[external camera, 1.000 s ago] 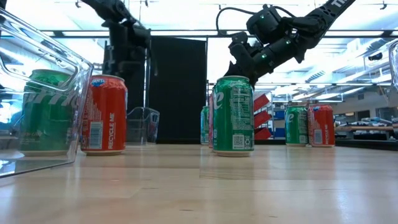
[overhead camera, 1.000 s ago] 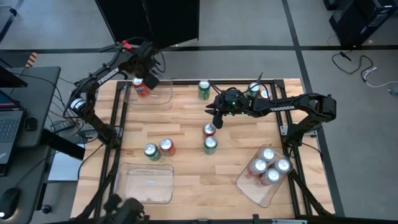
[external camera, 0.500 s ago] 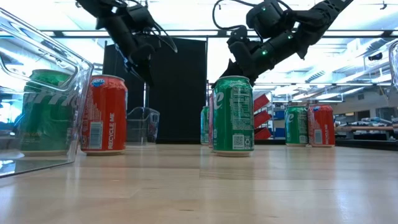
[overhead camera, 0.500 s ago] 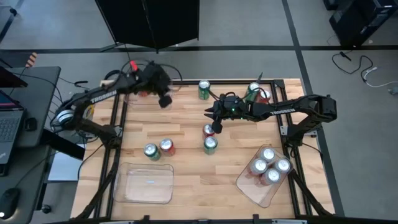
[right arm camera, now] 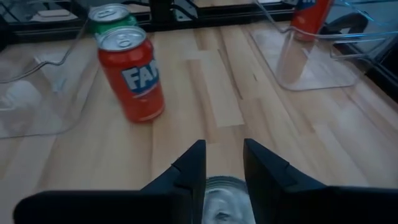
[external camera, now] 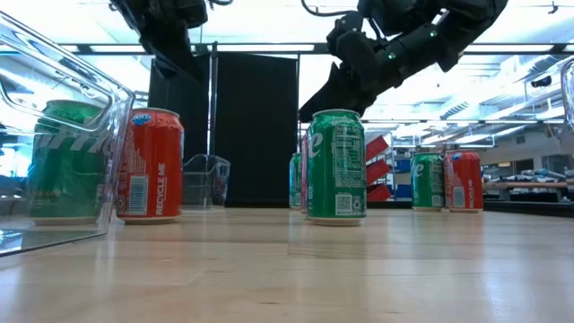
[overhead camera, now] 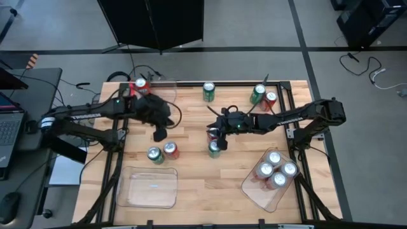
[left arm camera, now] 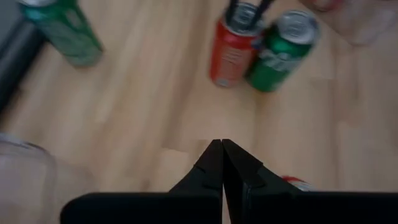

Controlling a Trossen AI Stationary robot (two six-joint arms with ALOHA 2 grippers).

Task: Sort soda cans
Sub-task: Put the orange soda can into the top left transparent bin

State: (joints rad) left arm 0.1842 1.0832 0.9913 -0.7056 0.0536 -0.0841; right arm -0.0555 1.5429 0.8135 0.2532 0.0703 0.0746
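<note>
Two dark arms reach in over the wooden desk from either side. The left hand hangs above the boards with its fingers clenched together and nothing between them, just up from a green can and a red can that stand touching. The right hand is down over another red can in the middle of the desk, its fingers a little apart just above the silver top. A second green can stands just in front of that one.

Along the far edge stand a lone green can and, toward the right corner, a green can beside a red one. At the far left corner a red can sits in a clear tray. Four silver-topped cans fill the clear tray near the right front corner. Another clear tray lies at the left front.
</note>
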